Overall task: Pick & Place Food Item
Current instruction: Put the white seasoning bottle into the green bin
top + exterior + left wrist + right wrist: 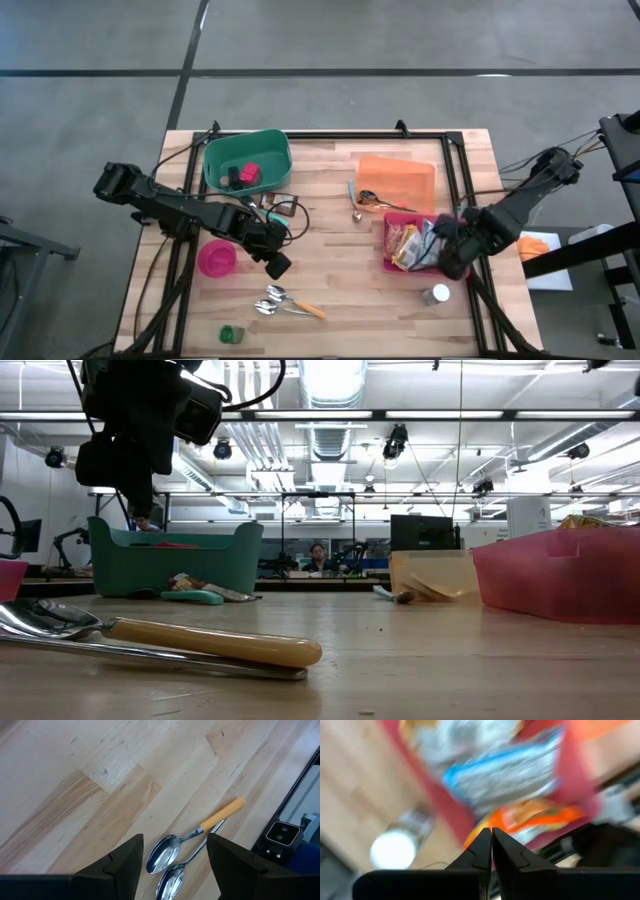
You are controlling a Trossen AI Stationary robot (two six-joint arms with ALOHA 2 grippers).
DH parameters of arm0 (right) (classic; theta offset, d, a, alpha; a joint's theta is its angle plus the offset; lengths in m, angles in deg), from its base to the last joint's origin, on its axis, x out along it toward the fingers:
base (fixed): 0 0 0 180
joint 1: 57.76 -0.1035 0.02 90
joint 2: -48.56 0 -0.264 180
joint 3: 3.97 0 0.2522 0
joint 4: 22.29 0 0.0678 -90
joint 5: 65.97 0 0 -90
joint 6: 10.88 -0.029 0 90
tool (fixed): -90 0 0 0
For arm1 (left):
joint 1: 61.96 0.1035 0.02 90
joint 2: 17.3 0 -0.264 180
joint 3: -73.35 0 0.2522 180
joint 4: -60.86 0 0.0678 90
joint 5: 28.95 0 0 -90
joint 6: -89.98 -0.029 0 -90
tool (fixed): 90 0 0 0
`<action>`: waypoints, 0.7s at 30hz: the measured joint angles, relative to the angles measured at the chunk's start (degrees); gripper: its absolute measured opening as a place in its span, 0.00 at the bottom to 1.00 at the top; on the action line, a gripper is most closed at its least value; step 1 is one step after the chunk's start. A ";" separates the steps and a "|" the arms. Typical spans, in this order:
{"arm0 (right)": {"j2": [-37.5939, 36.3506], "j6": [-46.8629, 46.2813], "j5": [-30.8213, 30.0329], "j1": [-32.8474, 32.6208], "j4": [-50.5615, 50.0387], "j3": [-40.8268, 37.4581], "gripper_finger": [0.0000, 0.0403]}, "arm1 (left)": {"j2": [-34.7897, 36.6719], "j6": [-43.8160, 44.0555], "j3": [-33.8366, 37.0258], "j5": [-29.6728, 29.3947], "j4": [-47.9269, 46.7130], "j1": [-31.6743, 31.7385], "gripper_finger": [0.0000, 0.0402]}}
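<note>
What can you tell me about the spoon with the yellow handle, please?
The yellow-handled spoon has a shiny metal bowl and neck and a smooth, rounded handle, plastic by the look. It lies flat on the wooden table near the front edge, its bowl beside an all-metal spoon. The open left gripper hovers above, not touching.

Bare wooden table (pixel 340 290) lies open between my two arms, wide enough for either hand to cross. Beneath my left gripper (pixel 279 266), two spoons (pixel 272 300) lie on the near boards, one with a yellow handle. A pink cup (pixel 216 258) sits just beside that arm, a green tub (pixel 246 160) behind it. On my right, the red bin (pixel 389 250) of packets and a small silver can (pixel 436 294) crowd the space under my right gripper (pixel 452 262).
</note>
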 joint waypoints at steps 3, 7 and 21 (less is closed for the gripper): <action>0.00 -0.04 -3.43 0.15 -3.41 0.76 0.03 | 0.02 -0.05 0.00 0.00 0.00 0.00 0.55; -0.04 0.61 -1.12 0.25 -2.33 -3.78 0.03 | 0.01 -0.17 0.00 -0.04 0.00 0.00 0.55; 0.02 2.71 4.55 -1.14 12.73 -4.21 0.03 | 0.01 0.02 0.00 -0.68 0.01 -0.02 0.55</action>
